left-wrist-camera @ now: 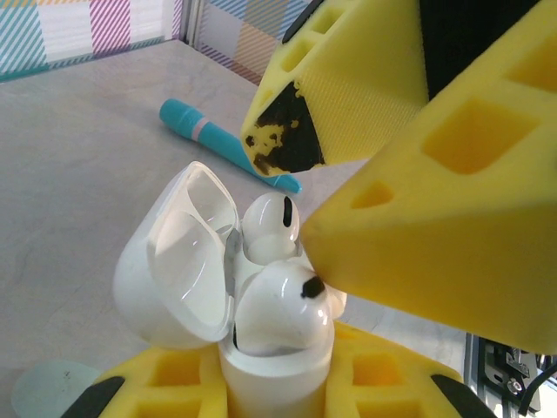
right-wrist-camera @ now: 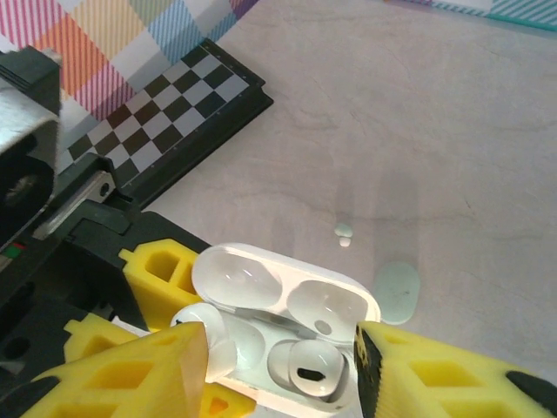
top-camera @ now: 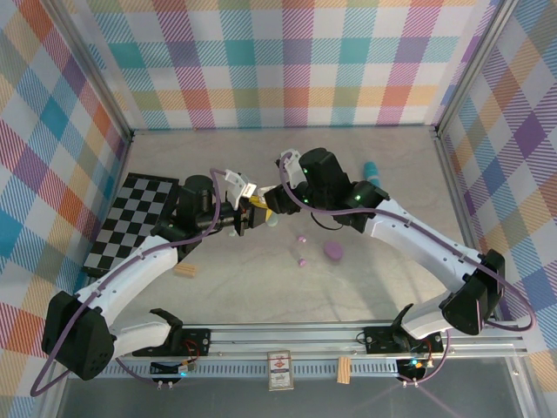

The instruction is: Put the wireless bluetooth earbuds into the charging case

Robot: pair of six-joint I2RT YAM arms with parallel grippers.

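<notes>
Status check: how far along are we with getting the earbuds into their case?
Done: the white case is open, one white earbud seated in its well. In hand: the left gripper clamps the case; the right gripper, jaws apart, hovers at the second white earbud, which looks not fully seated. Left: two pink earbuds lie loose on the table near the purple case.

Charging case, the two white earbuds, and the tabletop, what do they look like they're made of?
The charging case looks like hard glossy white plastic: bright reflections sit on its open lid. The earbuds look the same, smooth and shiny with dark vents. The tabletop is pale, matte and faintly veined, stone or perhaps laminate.
</notes>
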